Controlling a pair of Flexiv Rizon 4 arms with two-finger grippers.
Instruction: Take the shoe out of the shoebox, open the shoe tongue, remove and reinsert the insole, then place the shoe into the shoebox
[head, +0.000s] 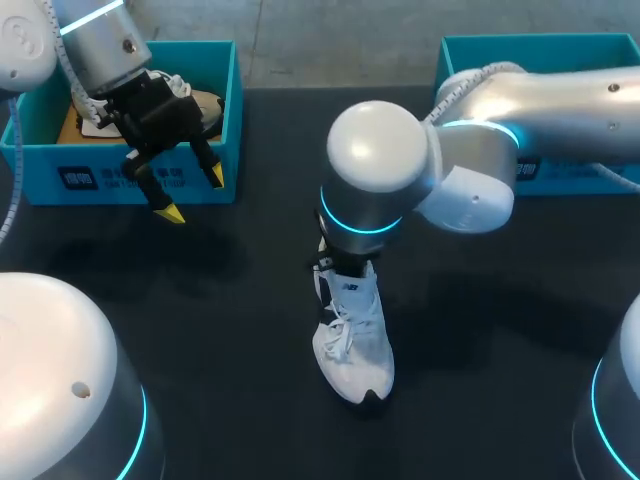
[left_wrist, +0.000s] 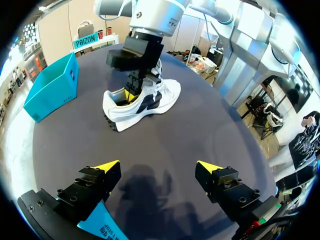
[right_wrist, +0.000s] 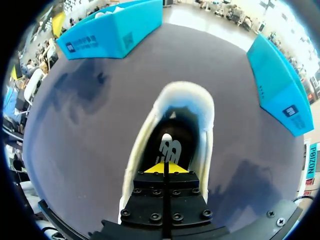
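Sneaker (head: 355, 335) stood on bench (head: 230, 330); right end effector (right_wrist: 165, 167), tips together, sat in its opening, probably for insole (right_wrist: 168, 146); left end effector (left_wrist: 157, 166) hung idle, fingers apart.

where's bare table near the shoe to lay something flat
The widest bare table lies left of the shoe, in front of the left shoebox. A second patch lies right of the shoe, in front of the right shoebox. Crowded: over the shoe, where the right gripper sits in its opening, and close before the left shoebox, where the open left gripper hangs.
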